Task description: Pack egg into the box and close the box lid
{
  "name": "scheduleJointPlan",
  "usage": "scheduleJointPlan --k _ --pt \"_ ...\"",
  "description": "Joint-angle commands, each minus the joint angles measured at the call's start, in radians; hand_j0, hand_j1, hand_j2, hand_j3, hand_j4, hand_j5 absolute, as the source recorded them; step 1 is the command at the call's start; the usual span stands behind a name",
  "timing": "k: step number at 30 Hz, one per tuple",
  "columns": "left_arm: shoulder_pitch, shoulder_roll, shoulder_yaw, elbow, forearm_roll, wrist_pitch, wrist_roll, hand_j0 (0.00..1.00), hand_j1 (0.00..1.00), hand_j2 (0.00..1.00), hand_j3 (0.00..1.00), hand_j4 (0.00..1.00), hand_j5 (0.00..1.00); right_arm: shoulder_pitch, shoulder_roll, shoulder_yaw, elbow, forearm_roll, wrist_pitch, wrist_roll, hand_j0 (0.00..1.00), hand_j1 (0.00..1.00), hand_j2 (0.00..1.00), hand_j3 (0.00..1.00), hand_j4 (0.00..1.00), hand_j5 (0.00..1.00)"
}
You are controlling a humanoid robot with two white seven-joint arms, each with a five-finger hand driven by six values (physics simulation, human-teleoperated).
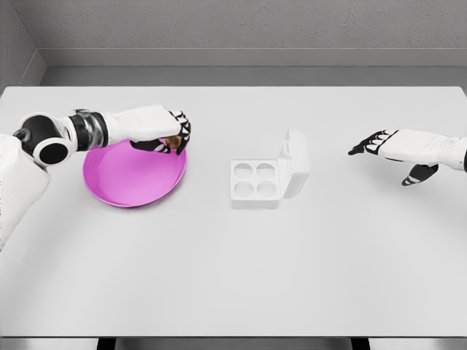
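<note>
Head view of the white worktop [233, 277]. The egg box [257, 182] is sitting at centre with its lid [295, 164] standing open on the side away from the pink plate [135, 179]; its four cups are lying empty. To the box's left, the left hand [164, 130] is curling its fingers around a brown egg [174, 140] over the plate's far rim. Well to the box's right, the right hand [390, 149] is hovering with fingers spread, holding nothing.
</note>
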Motion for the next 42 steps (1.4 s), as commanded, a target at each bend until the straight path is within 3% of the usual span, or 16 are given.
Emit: scheduleJointPlan --k 1,15,16,27,31,34,42 --pt "0.000 -0.026 -0.002 -0.005 0.006 0.004 0.000 0.29 0.29 0.29 0.29 0.29 0.29 0.000 -0.002 -0.001 -0.002 -0.005 0.002 0.000 1.00 1.00 1.00 1.00 1.00 1.00" --pt "0.006 -0.104 -0.028 -0.041 0.002 0.004 0.000 0.30 0.30 0.30 0.30 0.30 0.30 -0.002 -0.010 -0.001 -0.008 -0.005 0.002 0.000 1.00 1.00 1.00 1.00 1.00 1.00" --pt "0.005 -0.111 -0.057 -0.048 -0.001 0.004 0.000 0.30 0.30 0.30 0.30 0.30 0.30 -0.002 -0.010 -0.001 -0.008 -0.005 0.002 0.000 1.00 1.00 1.00 1.00 1.00 1.00" --pt "0.011 -0.152 -0.060 -0.073 0.013 0.004 0.000 0.31 0.31 0.31 0.31 0.31 0.31 -0.002 -0.008 -0.001 -0.008 -0.005 0.002 0.000 1.00 1.00 1.00 1.00 1.00 1.00" --pt "0.014 -0.154 -0.063 -0.103 0.065 0.004 0.000 0.31 0.31 0.31 0.31 0.31 0.31 -0.002 -0.010 0.001 -0.008 -0.005 0.002 0.000 1.00 1.00 1.00 1.00 1.00 1.00" --pt "0.012 -0.151 -0.105 -0.113 0.129 0.004 0.000 0.31 0.31 0.31 0.31 0.31 0.31 -0.002 -0.010 -0.001 -0.010 -0.005 0.002 0.000 1.00 1.00 1.00 1.00 1.00 1.00" --pt "0.011 -0.151 -0.108 -0.114 0.233 0.004 0.000 0.31 0.31 0.31 0.31 0.31 0.31 -0.005 -0.010 0.008 -0.010 -0.005 0.002 0.000 1.00 1.00 1.00 1.00 1.00 1.00"
